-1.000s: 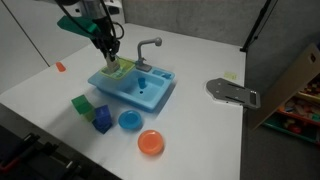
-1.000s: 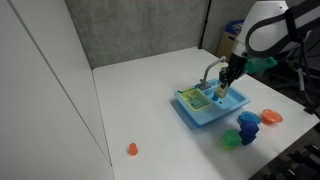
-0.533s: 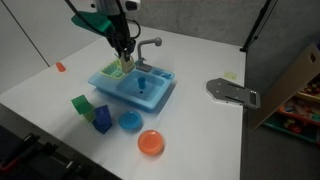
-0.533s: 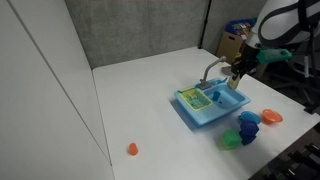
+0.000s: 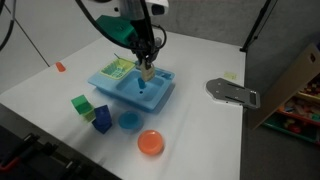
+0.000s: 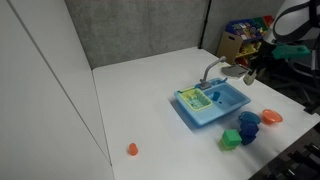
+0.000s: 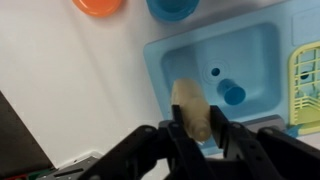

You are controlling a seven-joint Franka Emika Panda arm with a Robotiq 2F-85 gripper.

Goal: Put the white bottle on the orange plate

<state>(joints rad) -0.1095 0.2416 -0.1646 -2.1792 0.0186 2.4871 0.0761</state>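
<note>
A white table [image 5: 200, 60] stands before a grey wall, with a blue toy sink [image 5: 160, 97] near its middle. The gripper [image 5: 147, 67] hangs above the sink with its fingers closed on the white bottle [image 5: 147, 73]. In the wrist view the white bottle [image 7: 192, 105] points away from the camera, pinched between the two dark fingers [image 7: 176, 133], and it is held in the air over the sink's basin [image 7: 250, 55]. A small blue piece [image 7: 233, 95] lies in that basin, and a yellow rack [image 7: 305, 75] fills the compartment beside it. The orange plate [image 5: 151, 143] lies flat on the table near the front edge, well apart from the bottle and with nothing on it. A blue dish [image 5: 129, 121] sits just beside the plate, and the wrist view shows the two side by side at its top edge. A green block [image 5: 82, 104] and a blue block [image 5: 102, 118] stand close to the dish. In an exterior view a grey faucet [image 6: 213, 70] rises at the sink's back edge and a small orange piece [image 6: 132, 149] lies far off alone.
</note>
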